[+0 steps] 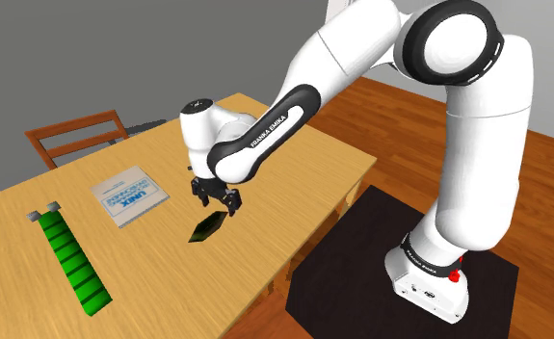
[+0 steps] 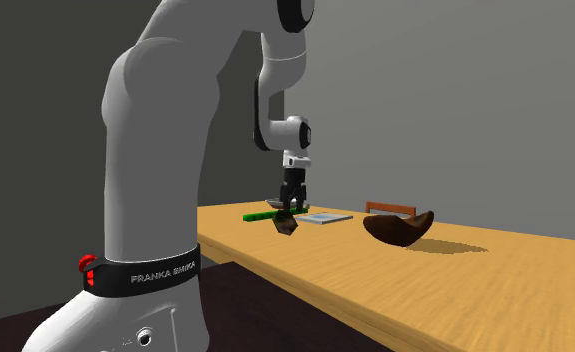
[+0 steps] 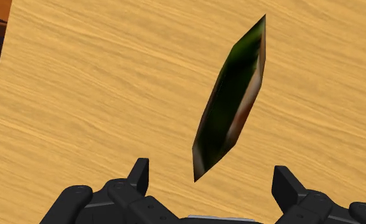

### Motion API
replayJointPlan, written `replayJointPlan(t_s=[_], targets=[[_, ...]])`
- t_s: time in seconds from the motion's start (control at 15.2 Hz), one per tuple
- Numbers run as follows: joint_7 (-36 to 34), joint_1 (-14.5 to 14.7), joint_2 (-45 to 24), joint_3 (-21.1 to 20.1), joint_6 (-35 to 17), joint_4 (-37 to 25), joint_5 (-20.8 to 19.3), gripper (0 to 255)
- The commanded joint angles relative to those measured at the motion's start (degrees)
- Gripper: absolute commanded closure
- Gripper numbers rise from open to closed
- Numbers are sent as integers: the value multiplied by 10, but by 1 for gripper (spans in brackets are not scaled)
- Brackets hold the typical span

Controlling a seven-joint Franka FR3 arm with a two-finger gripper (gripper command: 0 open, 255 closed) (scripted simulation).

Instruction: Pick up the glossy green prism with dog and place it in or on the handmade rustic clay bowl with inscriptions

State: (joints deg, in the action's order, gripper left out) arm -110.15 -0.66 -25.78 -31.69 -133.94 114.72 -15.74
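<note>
Over on the shoulder view's left, a long green ribbed bar (image 1: 72, 260) lies on the wooden table (image 1: 313, 164), then the UNIX book (image 1: 127, 197) flat beside it. And here's the action: the green prism (image 1: 207, 227) lies low on the tabletop just under the black gripper (image 1: 217, 204), its long axis slanting from a pointed end at lower left up toward the gripper. Jaws are spread wide, nothing gripped. In the wrist view the two fingers (image 3: 140, 175) stand well apart with the prism beyond them, untouched. One sharp tip is close in between them, the other aims away, and the whole body is skewed against the line between the fingers. Further right, the black stand (image 1: 361, 250). In the second exterior view the dark brown bowl (image 2: 400, 228) sits well to the right of the prism, past the book
</note>
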Motion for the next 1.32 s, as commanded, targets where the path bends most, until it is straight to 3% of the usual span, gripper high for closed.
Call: replayJointPlan(t_s=[0.0, 0.73, 0.79, 1.25], targets=[[-6, 5, -12, 6, -9, -3, -8, 0], [-15, 13, -32, 16, -29, 0, -22, 0], [-15, 13, -32, 16, -29, 0, -22, 255], [-16, 13, -32, 16, -29, -1, -22, 255]])
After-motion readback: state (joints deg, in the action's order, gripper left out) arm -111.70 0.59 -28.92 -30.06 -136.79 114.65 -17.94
